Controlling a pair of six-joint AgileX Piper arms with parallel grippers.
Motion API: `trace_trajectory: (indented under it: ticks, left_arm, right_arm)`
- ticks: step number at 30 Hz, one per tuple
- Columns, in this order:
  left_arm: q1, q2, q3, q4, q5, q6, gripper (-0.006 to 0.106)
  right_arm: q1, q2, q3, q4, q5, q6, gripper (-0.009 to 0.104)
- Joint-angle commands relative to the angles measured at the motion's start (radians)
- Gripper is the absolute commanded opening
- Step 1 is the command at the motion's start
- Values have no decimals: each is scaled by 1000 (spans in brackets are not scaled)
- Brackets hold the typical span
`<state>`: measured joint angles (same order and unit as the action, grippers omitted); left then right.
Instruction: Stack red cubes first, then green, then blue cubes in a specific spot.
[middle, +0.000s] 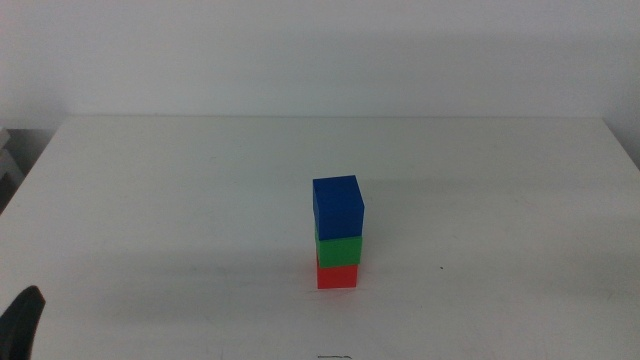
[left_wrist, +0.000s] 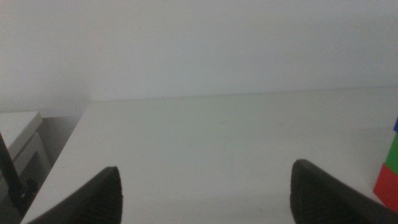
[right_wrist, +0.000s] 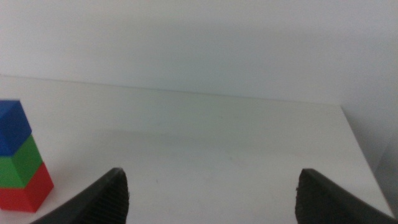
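My left end effector (left_wrist: 205, 193) waits spread and empty at the surface's (middle: 150, 200) near-left corner, mostly cut off, the red cube (middle: 337, 275), green cube (middle: 338, 249) and blue cube (middle: 337, 207) stand stacked mid-surface, and my right end effector (right_wrist: 211, 196), also spread, is unseen from overhead.

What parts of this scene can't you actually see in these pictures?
- Right gripper: absent from the middle view, outside the frame.
- Left gripper: only a dark tip at the middle view's bottom edge.
- Stack in the left wrist view: blue cube, green cube and red cube are cut by the picture's edge.
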<state>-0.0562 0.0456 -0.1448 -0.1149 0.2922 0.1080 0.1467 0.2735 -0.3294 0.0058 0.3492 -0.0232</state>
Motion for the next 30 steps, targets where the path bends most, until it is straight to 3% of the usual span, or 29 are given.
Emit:
trace_trajectory:
  ticks: [1, 12, 30]
  left_arm:
    - [0, -8, 18, -21, -140, -1, 91]
    - [0, -17, 173, -21, -327, -1, 91]
    - [0, -17, 172, -20, -334, -1, 91]
  right_arm:
    - [-14, -74, 44, 11, -82, -9, 84]
    - [-163, -303, 291, 5, -84, -9, 84]
    - [-164, -306, 340, -18, -321, -9, 84]
